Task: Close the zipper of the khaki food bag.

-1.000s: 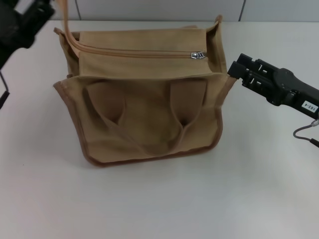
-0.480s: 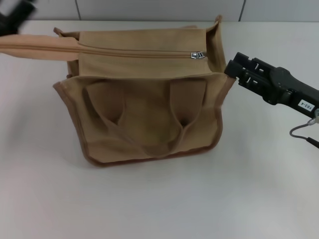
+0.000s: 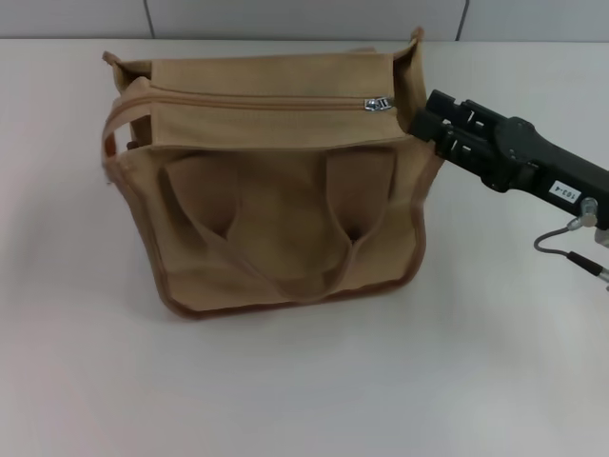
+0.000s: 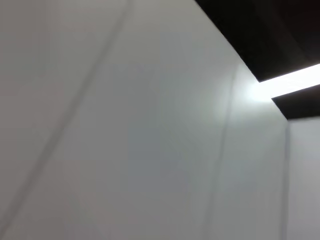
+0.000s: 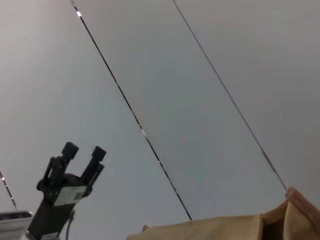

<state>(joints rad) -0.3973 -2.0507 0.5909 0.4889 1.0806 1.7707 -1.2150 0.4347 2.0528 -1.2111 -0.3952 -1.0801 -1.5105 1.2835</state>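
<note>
Resting my right gripper (image 3: 425, 119) against the khaki food bag (image 3: 285, 228) (fingers part open, holding nothing) — the zipper (image 3: 266, 100) looks closed; next, withdraw.

Bare desk (image 3: 304, 381) lies around the bag (image 3: 276, 219); the right gripper (image 3: 430, 121) crowds its right end.

A white table (image 3: 304, 381) meets a pale seamed wall (image 3: 304, 17).
</note>
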